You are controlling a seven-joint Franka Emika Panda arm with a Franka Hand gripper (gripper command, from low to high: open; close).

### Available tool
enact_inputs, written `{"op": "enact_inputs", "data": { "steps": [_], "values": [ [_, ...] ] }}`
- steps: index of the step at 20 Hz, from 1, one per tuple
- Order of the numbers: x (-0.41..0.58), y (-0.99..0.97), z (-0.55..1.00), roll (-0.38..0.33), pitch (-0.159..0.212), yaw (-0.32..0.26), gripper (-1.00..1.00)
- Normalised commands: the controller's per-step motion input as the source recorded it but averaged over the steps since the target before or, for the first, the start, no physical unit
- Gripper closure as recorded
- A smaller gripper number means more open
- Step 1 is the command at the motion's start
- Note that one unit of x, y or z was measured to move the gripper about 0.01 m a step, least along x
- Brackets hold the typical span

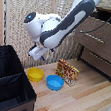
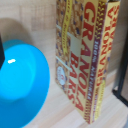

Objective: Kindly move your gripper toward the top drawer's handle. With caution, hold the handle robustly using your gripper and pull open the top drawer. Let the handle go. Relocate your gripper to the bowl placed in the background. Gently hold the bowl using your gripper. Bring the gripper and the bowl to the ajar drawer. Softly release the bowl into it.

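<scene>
My gripper (image 1: 35, 53), a white hand on the bulky white arm, hangs in the air just above the yellow bowl (image 1: 35, 74), which sits on the wooden table at the exterior view's left. It holds nothing. In the wrist view a dark finger (image 2: 1, 52) shows at one edge, so the fingers stand wide apart; the yellow bowl is outside that view. On the exterior view's right is the dresser, with the top drawer (image 1: 105, 42) and its slim silver handle (image 1: 91, 37) far from the gripper. A dark gap shows above the drawer front.
A blue bowl (image 1: 54, 82) (image 2: 20, 85) lies next to the yellow one. A granola bars box (image 1: 68, 72) (image 2: 85, 55) stands just beyond it. A large black case (image 1: 7, 82) fills the near left. A lower drawer (image 1: 102, 63) sits below the top one.
</scene>
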Motion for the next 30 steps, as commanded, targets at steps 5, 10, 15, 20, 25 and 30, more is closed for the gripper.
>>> {"op": "enact_inputs", "data": {
  "steps": [5, 10, 15, 20, 25, 30],
  "values": [
    [0.018, 0.06, -0.16, 0.258, -0.067, -0.265, -1.0],
    [0.067, 0.07, -0.17, 0.276, 0.025, -0.266, -1.0],
    [0.059, 0.02, -0.28, 0.3, 0.038, -0.252, -1.0],
    [0.115, 0.0, -0.36, 0.303, -0.001, -0.247, -1.0],
    [0.143, -0.08, -0.38, 0.247, 0.009, -0.234, -1.0],
    [0.155, -0.01, -0.03, 0.128, 0.064, -0.136, -1.0]
  ]
}}
